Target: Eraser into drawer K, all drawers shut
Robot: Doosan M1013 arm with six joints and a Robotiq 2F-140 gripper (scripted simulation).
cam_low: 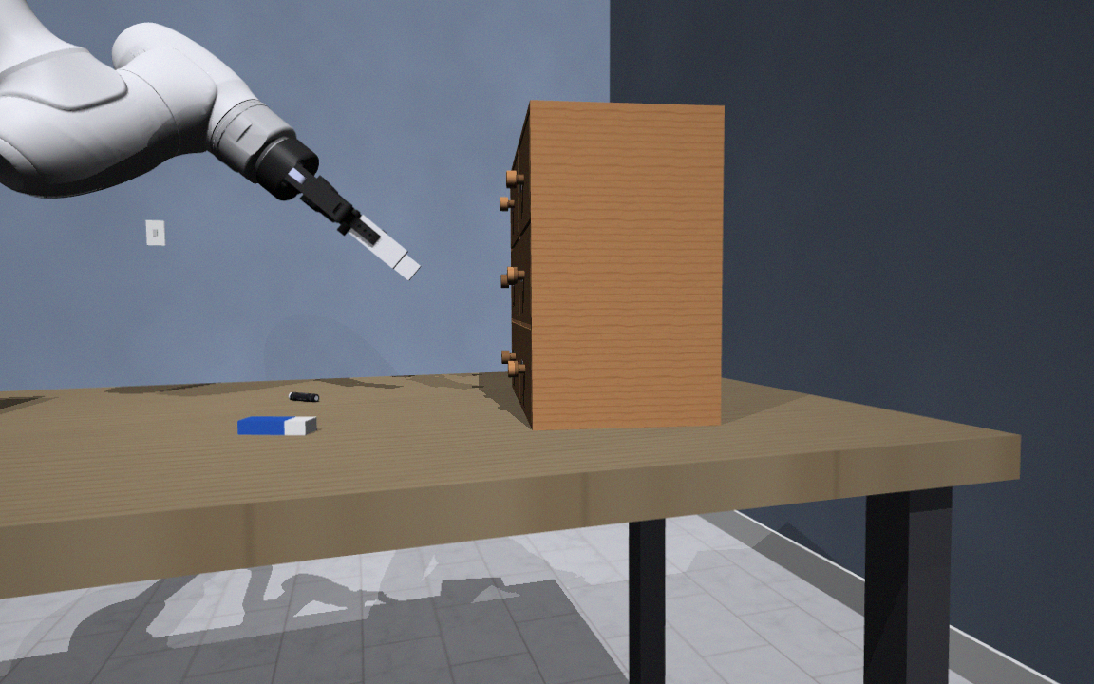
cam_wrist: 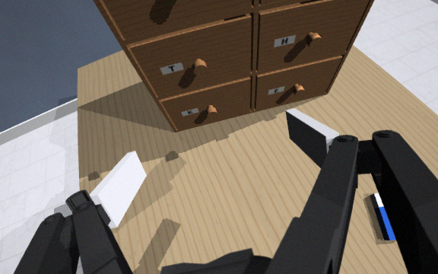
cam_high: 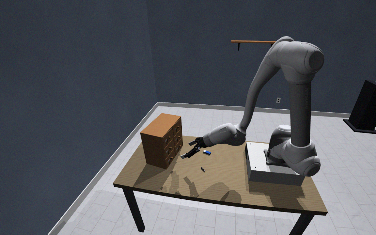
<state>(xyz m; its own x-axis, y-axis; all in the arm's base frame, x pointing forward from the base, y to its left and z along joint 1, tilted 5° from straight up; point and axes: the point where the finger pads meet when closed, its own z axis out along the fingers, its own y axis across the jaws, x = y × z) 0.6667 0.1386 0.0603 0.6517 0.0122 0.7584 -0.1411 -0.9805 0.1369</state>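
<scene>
The brown chest (cam_high: 161, 140) stands on the table's left part, and all its drawers look pushed in. In the wrist view drawer K (cam_wrist: 204, 110) is the bottom left one, below T and beside another bottom drawer. The blue and white eraser (cam_high: 207, 151) lies flat on the table, apart from the chest; it also shows in the side view (cam_low: 276, 425) and in the wrist view (cam_wrist: 382, 222). My gripper (cam_high: 187, 149) (cam_low: 398, 263) (cam_wrist: 212, 144) is open and empty. It hangs in the air in front of the chest's drawers, tilted down toward them, above and past the eraser.
A small black cylinder (cam_high: 202, 169) (cam_low: 304, 396) lies on the table nearer the front edge. The arm's grey base block (cam_high: 271, 166) takes up the table's right part. The chest (cam_low: 619, 263) stands near the table's left edge.
</scene>
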